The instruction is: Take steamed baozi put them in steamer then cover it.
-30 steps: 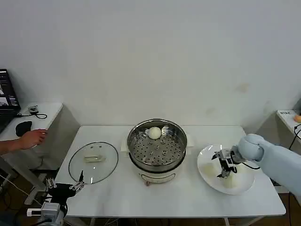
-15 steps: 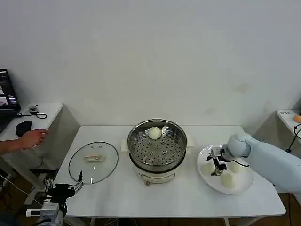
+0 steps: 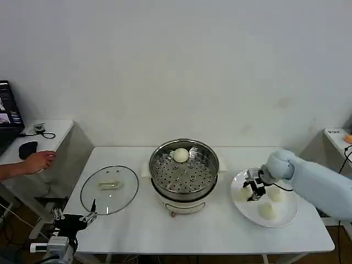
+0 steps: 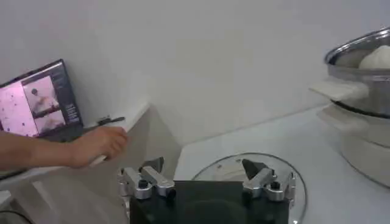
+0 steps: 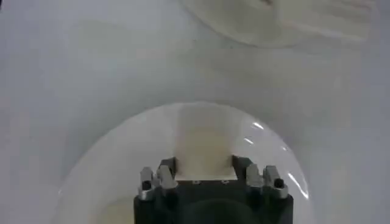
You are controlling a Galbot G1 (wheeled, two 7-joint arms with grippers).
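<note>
The right gripper (image 3: 254, 190) hangs over the white plate (image 3: 280, 220) near the table's right edge, pointing down at the plate's left-hand part. Its fingers (image 5: 166, 173) stand apart, and in the right wrist view a pale cream bun (image 5: 204, 152) sits between the two tips; whether the pads touch it cannot be told. In the head view three steamed baozi lie on the plate: one (image 3: 243, 193) just left of the gripper, one (image 3: 274, 193) just right of it, and one (image 3: 268, 211) nearer the table's front edge. A fourth baozi (image 3: 181, 155) rests on the perforated tray at the back of the steamer (image 3: 183, 171), which stands at the middle of the table, well apart from the plate with bare tabletop between.

The steamer is a round, shiny steel pot on a white base, its tray dotted with holes. The buns are smooth, round and matt. The plate is flat and glossy.

Towards the table's left edge lies a round clear glass lid (image 3: 109, 188), flat on the white table (image 3: 165, 231), with open tabletop between it and the steamer. The left gripper (image 3: 74, 219) is parked off the table's front left corner, its fingers (image 4: 149, 179) spread wide with nothing between them.
</note>
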